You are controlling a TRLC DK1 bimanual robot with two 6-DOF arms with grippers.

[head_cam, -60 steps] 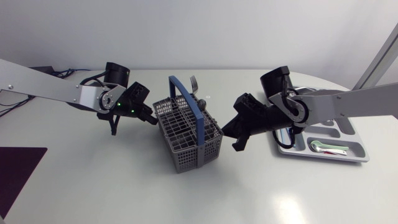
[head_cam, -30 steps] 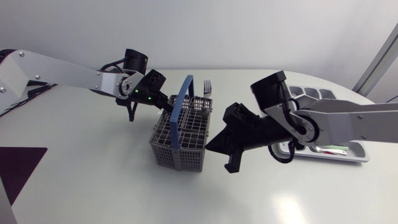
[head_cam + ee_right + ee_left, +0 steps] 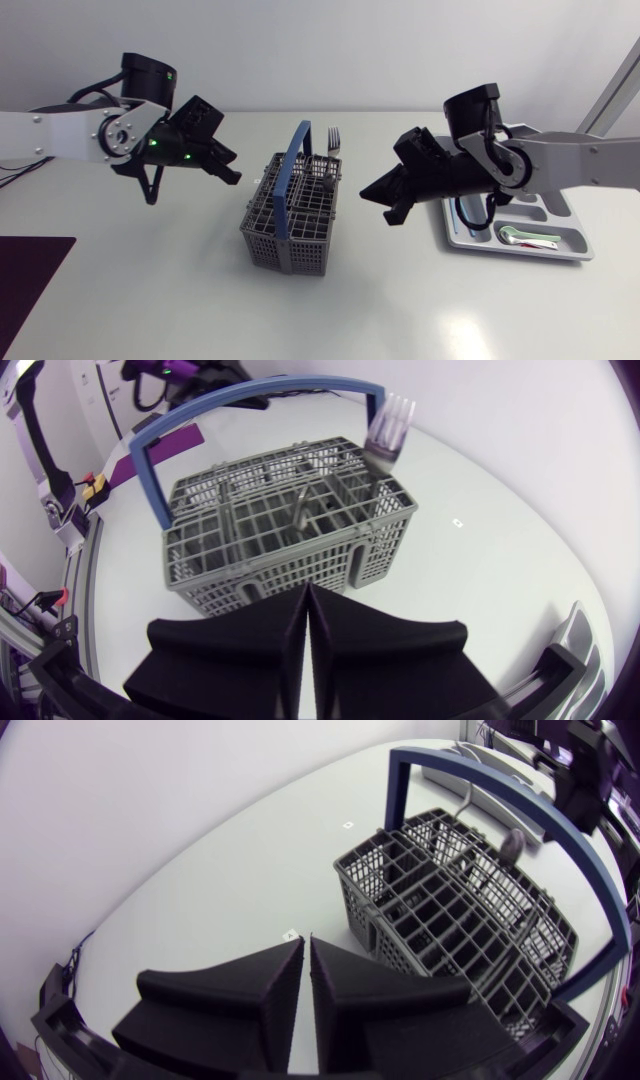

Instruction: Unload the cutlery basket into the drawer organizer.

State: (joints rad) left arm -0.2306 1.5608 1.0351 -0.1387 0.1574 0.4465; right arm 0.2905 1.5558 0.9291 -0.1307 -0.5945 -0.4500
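Table bears the basket between left claw and right claw

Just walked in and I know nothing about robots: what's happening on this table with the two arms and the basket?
Two robot arms are meant to empty a grey cutlery basket into a drawer organizer. Right now neither holds anything: the left gripper and right gripper hang shut and empty on either side of the basket. A fork stands tines-up in the basket, and a spoon already lies in the organizer.
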